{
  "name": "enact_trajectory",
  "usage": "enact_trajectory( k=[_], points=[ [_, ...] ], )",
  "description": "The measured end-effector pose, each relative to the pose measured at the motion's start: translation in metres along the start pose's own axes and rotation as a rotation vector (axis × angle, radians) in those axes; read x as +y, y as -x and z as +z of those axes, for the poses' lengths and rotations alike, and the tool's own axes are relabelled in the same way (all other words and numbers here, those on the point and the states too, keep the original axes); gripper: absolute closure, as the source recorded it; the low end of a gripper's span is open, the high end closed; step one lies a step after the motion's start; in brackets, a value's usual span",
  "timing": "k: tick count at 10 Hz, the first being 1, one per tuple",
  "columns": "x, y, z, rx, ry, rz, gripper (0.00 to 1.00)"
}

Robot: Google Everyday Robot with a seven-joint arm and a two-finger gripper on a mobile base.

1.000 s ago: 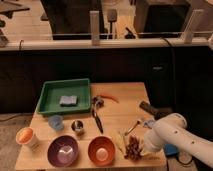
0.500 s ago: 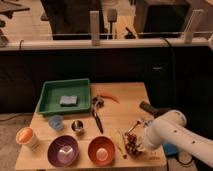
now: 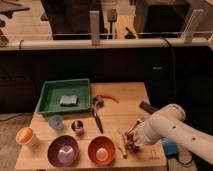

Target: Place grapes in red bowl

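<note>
Right now the grapes (image 3: 131,140) are at the front right of the wooden table (image 3: 131,102), a dark reddish cluster with pale stems sticking up, just at the tip of my gripper (image 3: 135,134). My gripper comes in from the right on the end of my white arm and is against the bunch; it meets the berries, but whether it has clamped on them or is only resting there I cannot tell. I also cannot tell whether the bunch lies on the table or hangs just above it.

Just left of the grapes lies a thin pale strip (image 3: 121,145), and beyond it stands the red bowl (image 3: 101,149), near the front edge, with its pale bottom bare. The grapes are outside it, off to its right. Beside it on the left is the purple bowl (image 3: 63,150), and further left the orange cup (image 3: 26,136). Behind the bowls stand a small metal cup (image 3: 77,126) and a blue cup (image 3: 56,121), with a dark utensil (image 3: 96,118) lying between them and my arm. At the back left is the green tray (image 3: 64,83) holding a grey-blue sponge (image 3: 68,100).
</note>
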Motion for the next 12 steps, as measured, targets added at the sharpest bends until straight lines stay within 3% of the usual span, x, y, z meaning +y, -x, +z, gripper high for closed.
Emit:
enact_trajectory(
  k=[6, 12],
  points=[
    [-0.01, 0.027, -0.032, -0.014, -0.038, -0.068, 0.98],
    [-0.012, 0.061, -0.048, -0.037, -0.062, -0.149, 0.98]
  ],
)
